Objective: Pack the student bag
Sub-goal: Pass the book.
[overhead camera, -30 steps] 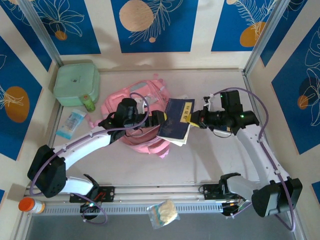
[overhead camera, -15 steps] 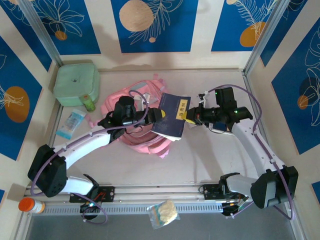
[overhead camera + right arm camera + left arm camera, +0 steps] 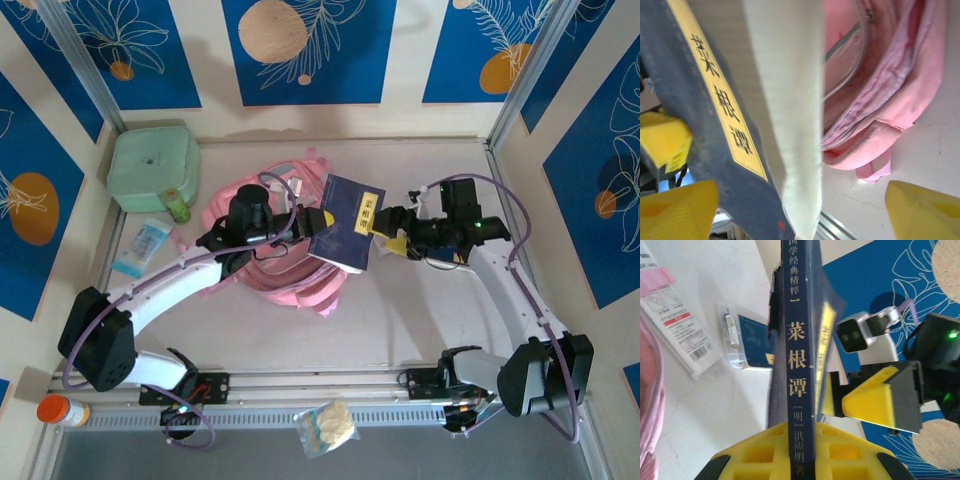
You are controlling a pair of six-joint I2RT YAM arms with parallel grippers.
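Note:
The pink student bag (image 3: 262, 262) lies mid-table with its opening (image 3: 880, 65) facing right. A dark blue book with a yellow label (image 3: 345, 222) is held cover up just right of the bag. My left gripper (image 3: 318, 220) is shut on its spine (image 3: 799, 365), the yellow jaws pressed against both sides (image 3: 800, 442). My right gripper (image 3: 388, 225) is open at the book's right side. Its yellow fingers (image 3: 675, 207) stand far apart, and the book's page edge (image 3: 790, 110) passes between them near the left one.
A mint-green soft case (image 3: 152, 165) sits at the back left, with a small green bottle (image 3: 178, 206) and a clear packet (image 3: 143, 246) beside it. An orange-capped bottle (image 3: 60, 410) and a snack bag (image 3: 325, 426) lie by the front rail.
The book has moved left and up toward the bag. The right gripper's fingers have spread apart from it, while the left gripper has just closed on it.

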